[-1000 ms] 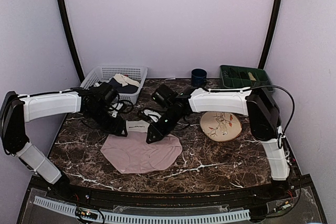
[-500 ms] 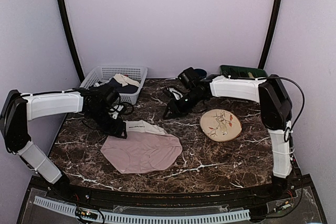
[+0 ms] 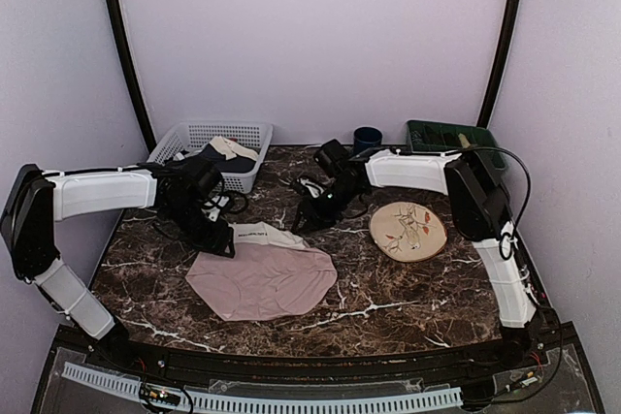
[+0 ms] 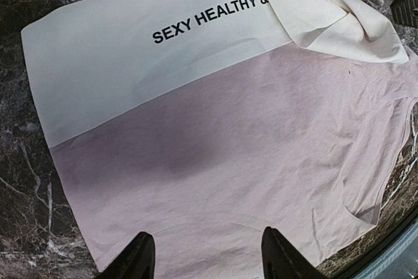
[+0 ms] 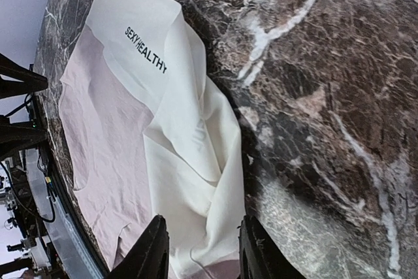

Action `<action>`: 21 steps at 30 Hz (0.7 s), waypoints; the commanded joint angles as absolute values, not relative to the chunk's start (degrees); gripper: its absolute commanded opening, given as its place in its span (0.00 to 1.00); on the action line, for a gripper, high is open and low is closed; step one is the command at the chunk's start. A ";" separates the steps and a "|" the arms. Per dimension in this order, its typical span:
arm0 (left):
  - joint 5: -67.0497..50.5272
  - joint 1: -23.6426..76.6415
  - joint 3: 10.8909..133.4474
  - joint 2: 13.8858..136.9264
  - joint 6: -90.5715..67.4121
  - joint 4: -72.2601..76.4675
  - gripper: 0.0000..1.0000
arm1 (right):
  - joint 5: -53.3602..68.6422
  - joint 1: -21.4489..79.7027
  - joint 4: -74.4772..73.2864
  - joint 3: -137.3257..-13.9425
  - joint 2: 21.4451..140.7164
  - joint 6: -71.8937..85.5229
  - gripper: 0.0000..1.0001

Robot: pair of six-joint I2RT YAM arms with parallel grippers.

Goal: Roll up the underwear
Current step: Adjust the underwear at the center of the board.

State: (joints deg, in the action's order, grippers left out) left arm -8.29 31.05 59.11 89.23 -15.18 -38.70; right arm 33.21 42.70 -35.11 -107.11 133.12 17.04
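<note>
The dusty-pink underwear [image 3: 260, 280] lies flat on the marble table, its cream waistband [image 3: 260, 234] at the far edge. In the left wrist view the waistband [image 4: 150, 50] reads "SEXY HEALTHY &", and its right end is folded over. My left gripper [image 3: 225, 245] is open at the waistband's left end, its jaws [image 4: 208, 259] spread above the pink fabric [image 4: 248, 161] with nothing between them. My right gripper [image 3: 299, 224] is open, just behind the waistband's right end. In its wrist view it [image 5: 201, 253] hovers over the crumpled cream fold [image 5: 196, 161].
A white basket [image 3: 209, 135] at the back left holds a dark navy garment and a beige cloth. A round patterned plate [image 3: 408, 232] lies right of the underwear. A blue cup [image 3: 367, 141] and a green tray [image 3: 451, 141] stand at the back right.
My right gripper left the waistband's right end, swung back toward the far right, then came part of the way back. The waistband's right end now lies folded. My left arm has barely moved.
</note>
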 commanded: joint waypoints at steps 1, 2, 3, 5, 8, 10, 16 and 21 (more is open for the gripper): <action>-8.17 31.17 59.86 89.67 -15.07 -39.29 0.59 | 33.06 44.52 -38.75 -111.44 136.37 16.06 0.35; -8.10 31.20 59.91 89.79 -15.09 -39.32 0.58 | 32.61 44.68 -39.23 -111.81 136.79 15.88 0.33; -8.02 31.20 59.89 89.90 -15.11 -39.31 0.59 | 32.34 44.68 -39.60 -112.22 137.16 15.63 0.31; -7.84 31.18 59.85 89.98 -15.20 -39.34 0.58 | 31.60 44.72 -40.44 -112.87 137.72 15.16 0.25; -7.51 31.17 59.99 90.04 -15.21 -39.49 0.58 | 29.68 44.42 -42.51 -114.87 138.39 13.95 0.13; -7.31 31.18 60.12 90.18 -15.21 -39.59 0.58 | 29.74 43.67 -42.87 -115.57 138.00 13.87 0.00; -6.42 31.09 59.92 90.66 -15.63 -39.65 0.58 | 42.18 36.15 -22.54 -103.03 129.41 27.13 0.00; -9.32 28.14 58.27 87.28 -17.58 -36.62 0.58 | 40.62 32.28 -24.32 -98.10 127.19 27.59 0.46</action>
State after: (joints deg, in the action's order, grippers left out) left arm -7.84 30.44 59.11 90.56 -15.77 -38.35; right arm 39.66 34.85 -27.55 -99.66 130.69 25.56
